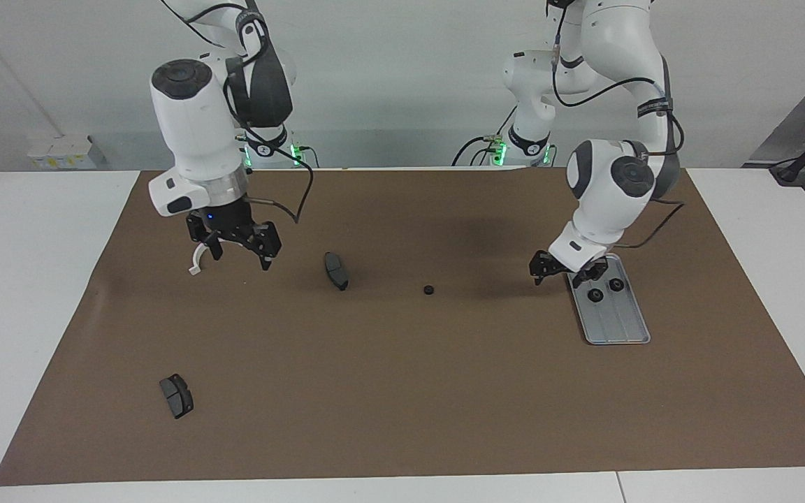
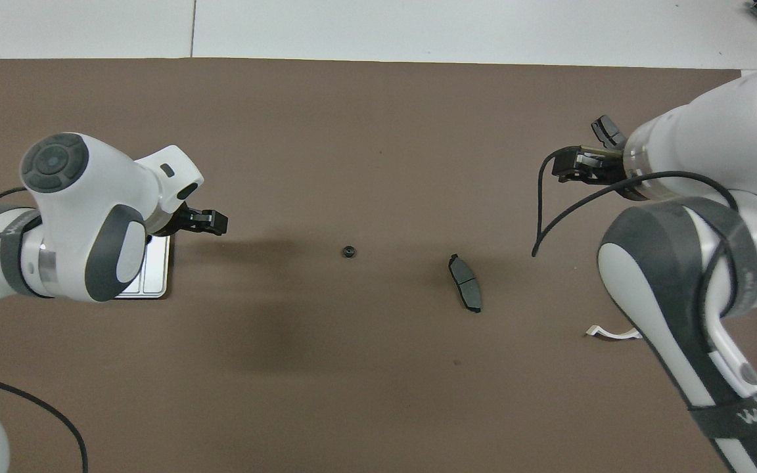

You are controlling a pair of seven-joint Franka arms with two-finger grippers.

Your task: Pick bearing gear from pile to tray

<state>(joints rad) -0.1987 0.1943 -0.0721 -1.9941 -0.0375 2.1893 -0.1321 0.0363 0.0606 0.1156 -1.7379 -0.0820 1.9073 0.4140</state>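
The silver tray lies at the left arm's end of the mat, with two small black gears in it. A third gear sits alone on the mat near the middle. My left gripper hangs open and empty over the tray's edge on the side toward that loose gear. The left arm hides most of the tray in the overhead view. Farther from the robots than the white bracket at the right arm's end, my right gripper is raised, open and empty.
One dark brake pad lies between the loose gear and the bracket. Another brake pad lies farther from the robots at the right arm's end. Brown mat covers the table, with white tabletop around it.
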